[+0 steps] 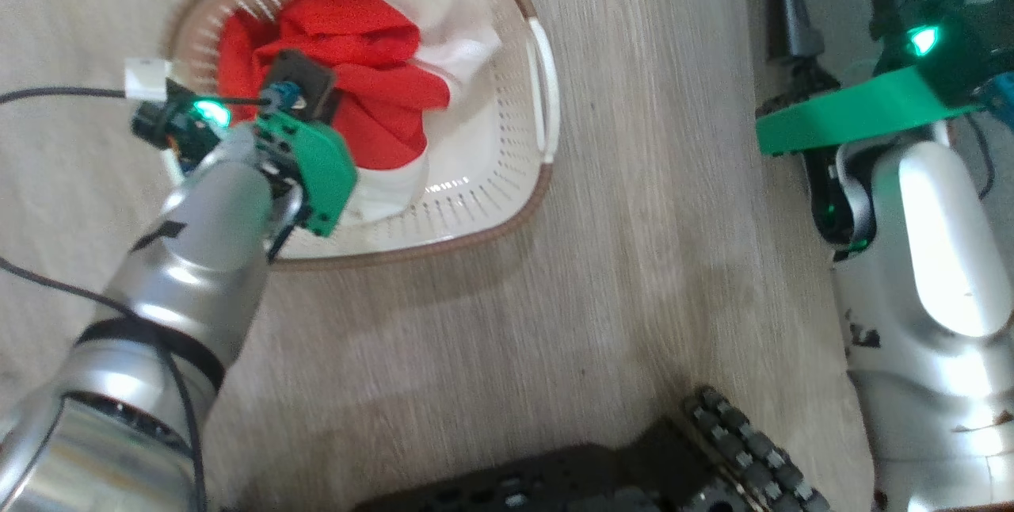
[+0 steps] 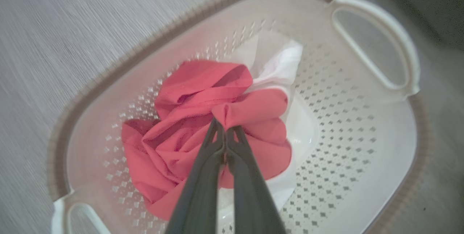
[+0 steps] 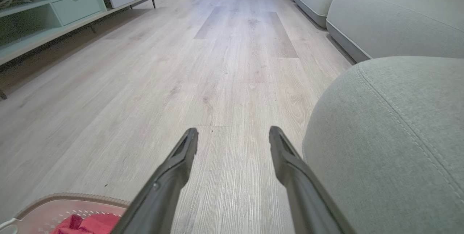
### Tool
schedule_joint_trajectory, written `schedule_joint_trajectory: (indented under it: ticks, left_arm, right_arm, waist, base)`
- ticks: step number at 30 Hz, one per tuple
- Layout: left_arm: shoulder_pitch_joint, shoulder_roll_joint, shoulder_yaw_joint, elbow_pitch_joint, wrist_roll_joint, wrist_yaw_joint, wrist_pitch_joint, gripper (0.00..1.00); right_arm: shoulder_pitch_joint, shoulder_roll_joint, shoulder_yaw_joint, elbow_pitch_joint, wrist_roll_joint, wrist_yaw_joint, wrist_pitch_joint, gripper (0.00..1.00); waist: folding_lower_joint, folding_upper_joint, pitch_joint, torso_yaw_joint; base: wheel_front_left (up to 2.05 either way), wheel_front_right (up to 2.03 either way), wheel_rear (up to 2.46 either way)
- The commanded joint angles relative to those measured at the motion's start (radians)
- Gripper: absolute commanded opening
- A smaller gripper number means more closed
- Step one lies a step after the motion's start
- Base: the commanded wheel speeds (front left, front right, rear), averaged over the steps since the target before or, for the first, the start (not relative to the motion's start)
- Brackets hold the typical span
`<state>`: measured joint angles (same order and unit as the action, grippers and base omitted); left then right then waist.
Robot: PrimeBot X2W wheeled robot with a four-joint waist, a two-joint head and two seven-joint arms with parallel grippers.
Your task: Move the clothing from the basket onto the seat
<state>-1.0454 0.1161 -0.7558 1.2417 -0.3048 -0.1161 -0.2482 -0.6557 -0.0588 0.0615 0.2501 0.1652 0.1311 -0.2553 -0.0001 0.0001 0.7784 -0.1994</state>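
Note:
The cream basket point(image 1: 491, 211) stands on the wood floor, holding bright red and white clothing point(image 1: 372, 76) bunched up. In the left wrist view my left gripper point(image 2: 226, 127) is shut on a raised fold of the red clothing point(image 2: 203, 118) above the basket point(image 2: 362, 176); the white part point(image 2: 282, 63) lies beneath and beyond it. My right gripper point(image 3: 233, 136) hangs open over bare floor, nothing between its fingers. The grey-green seat point(image 3: 391, 136) is just to its right. A corner of the basket point(image 3: 72, 199) with red cloth point(image 3: 87, 223) shows at that view's lower left.
More grey cushions point(image 3: 391, 20) run along the right wall, and a low cabinet with drawers point(image 3: 54, 5) lines the left. Open wood floor point(image 3: 235, 45) stretches between them. My dark wheeled base point(image 1: 634, 464) sits below the basket in the head view.

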Motion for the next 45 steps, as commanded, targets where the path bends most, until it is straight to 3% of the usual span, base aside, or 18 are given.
schedule_joint_trajectory:
  ticks: [1,20,33,45]
  left_arm:
    - [0.019,0.007,0.027,-0.039,-0.009,-0.003,-0.013,0.0]
    - [0.266,-0.03,0.173,-0.453,-0.017,0.009,-0.013,0.0]
    - [0.308,-0.024,0.262,-0.709,0.01,0.016,-0.013,0.0]
    - [0.244,-0.01,0.293,-0.866,0.009,0.028,-0.005,0.0]
  right_arm:
    - [0.044,0.009,0.01,-0.019,-0.006,0.0,-0.006,1.0]
    - [0.214,0.009,-0.023,0.127,0.0,0.0,-0.006,1.0]
    - [0.297,0.009,0.0,0.18,0.026,0.0,-0.006,1.0]
    - [0.347,0.009,0.022,0.199,0.049,0.0,-0.006,1.0]
  waist:
    - [0.0001,-0.0001,-0.085,0.052]
    - [0.0001,-0.0001,-0.497,0.207]
    - [0.0001,-0.0001,-0.657,0.242]
    - [0.0001,-0.0001,-0.707,0.239]
  base:
    - [0.0,0.0,0.0]
    - [0.0,0.0,0.0]
    - [0.0,0.0,0.0]
    - [0.0,0.0,0.0]
